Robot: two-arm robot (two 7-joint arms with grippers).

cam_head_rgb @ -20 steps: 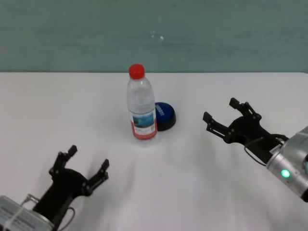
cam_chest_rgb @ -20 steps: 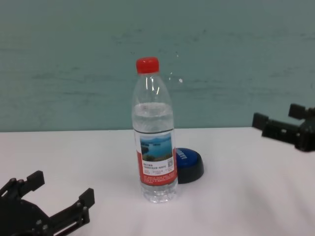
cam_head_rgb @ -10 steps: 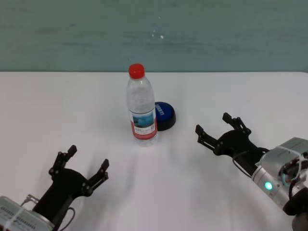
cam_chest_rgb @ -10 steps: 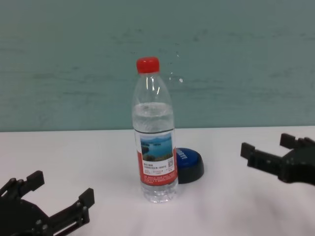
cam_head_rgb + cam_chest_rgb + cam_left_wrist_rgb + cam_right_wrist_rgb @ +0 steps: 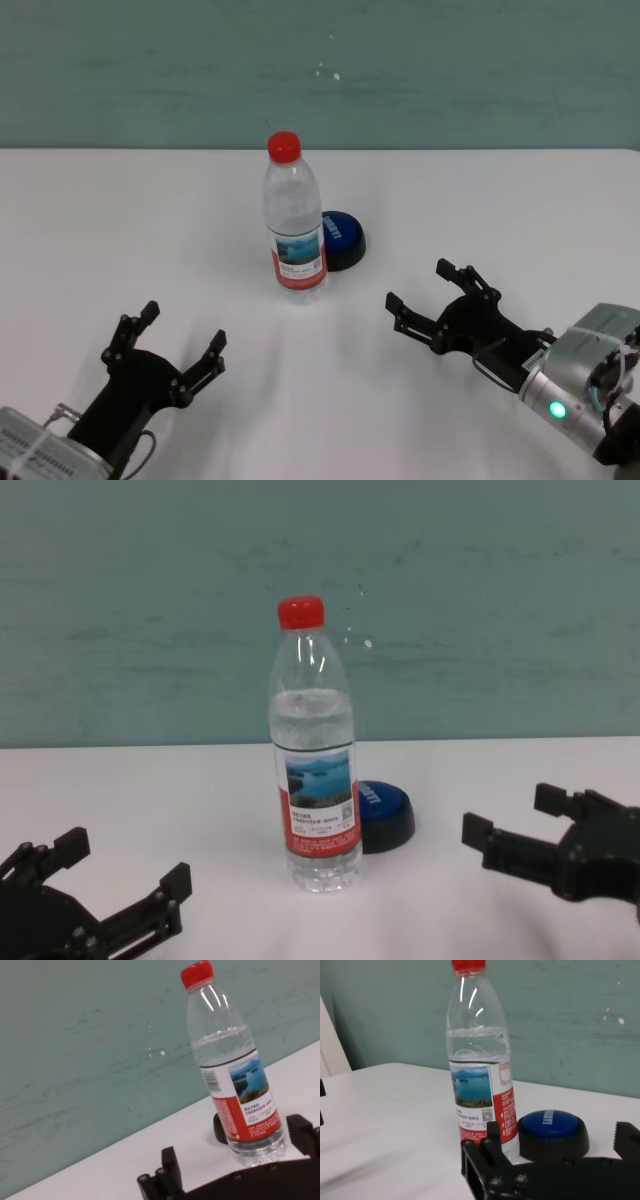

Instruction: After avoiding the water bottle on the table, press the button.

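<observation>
One water bottle (image 5: pixel 294 222), one button (image 5: pixel 341 240), two pincers

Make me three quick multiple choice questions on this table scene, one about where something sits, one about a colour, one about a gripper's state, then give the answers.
1. Where is the button relative to the water bottle?
A. behind it, toward the robot's right
B. in front of it
C. far off on the robot's left

2. What colour is the bottle's cap?
A. blue
B. red
C. white

3. The right gripper is
A. shut on the bottle
B. pressing the button
C. open, near the table, short of the button

Answers: A, the blue dome peeks out past the bottle; B, the cap is red; C, its fingers are spread, holding nothing.
</observation>
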